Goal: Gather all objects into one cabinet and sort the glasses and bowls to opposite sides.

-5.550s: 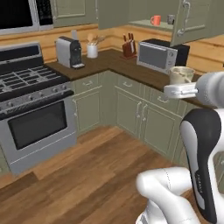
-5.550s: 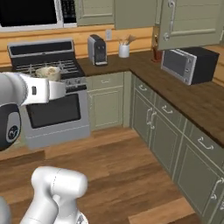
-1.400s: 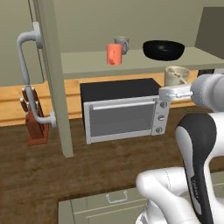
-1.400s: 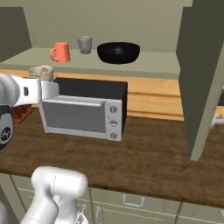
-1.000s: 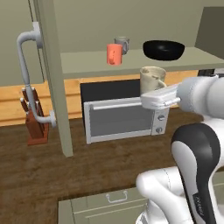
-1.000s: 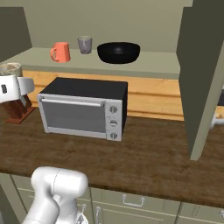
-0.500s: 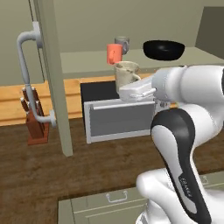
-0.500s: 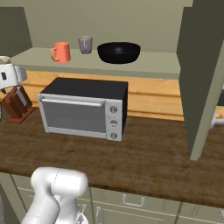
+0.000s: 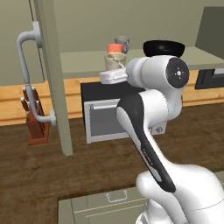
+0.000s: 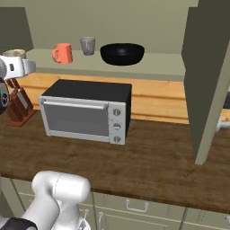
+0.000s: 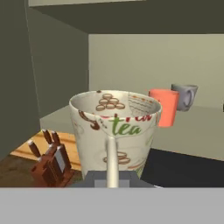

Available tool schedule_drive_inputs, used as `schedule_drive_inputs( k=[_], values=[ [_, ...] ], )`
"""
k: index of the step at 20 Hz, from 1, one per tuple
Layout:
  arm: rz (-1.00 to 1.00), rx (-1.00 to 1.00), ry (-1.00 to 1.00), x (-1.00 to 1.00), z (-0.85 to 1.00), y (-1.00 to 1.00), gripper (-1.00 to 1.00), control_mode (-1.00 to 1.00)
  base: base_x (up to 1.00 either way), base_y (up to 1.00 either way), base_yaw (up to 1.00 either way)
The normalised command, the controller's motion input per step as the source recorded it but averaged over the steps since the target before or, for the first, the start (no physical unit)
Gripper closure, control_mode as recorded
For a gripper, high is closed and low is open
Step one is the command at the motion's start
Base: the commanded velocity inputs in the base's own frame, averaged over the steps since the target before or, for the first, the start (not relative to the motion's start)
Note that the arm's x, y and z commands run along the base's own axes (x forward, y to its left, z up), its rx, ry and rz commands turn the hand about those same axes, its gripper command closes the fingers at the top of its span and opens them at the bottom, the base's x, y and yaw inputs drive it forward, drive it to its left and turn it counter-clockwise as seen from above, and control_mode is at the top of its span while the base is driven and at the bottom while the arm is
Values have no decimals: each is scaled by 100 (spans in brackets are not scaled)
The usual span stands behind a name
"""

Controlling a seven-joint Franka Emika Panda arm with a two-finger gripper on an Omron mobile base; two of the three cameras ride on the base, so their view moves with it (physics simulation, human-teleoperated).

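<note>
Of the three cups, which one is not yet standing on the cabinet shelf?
The cream cup: it is held in the gripper, up at the shelf's left end. The orange mug and grey mug stand on the shelf beside the black bowl.

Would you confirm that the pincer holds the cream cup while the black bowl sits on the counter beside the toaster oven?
Not quite: the black bowl sits on the cabinet shelf above the toaster oven, as the right base view shows. The pincer does hold the cream cup.
</note>
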Motion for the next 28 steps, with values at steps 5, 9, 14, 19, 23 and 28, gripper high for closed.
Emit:
schedule_drive_inputs(
  k=[5, 9, 14, 19, 23, 28],
  values=[
    [0, 0, 2, 67, 0, 17, 100, -100, 0, 0, 0],
    [-1, -6, 2, 68, -4, 51, 100, -100, 0, 0, 0],
    [-1, -2, 5, 78, 0, 30, 100, -100, 0, 0, 0],
    [-1, 0, 8, 85, 0, 5, 100, -100, 0, 0, 0],
    [-3, 0, 3, 68, 0, 0, 100, -100, 0, 0, 0],
    [-1, 0, -6, 32, -1, 3, 100, -100, 0, 0, 0]
  ],
)
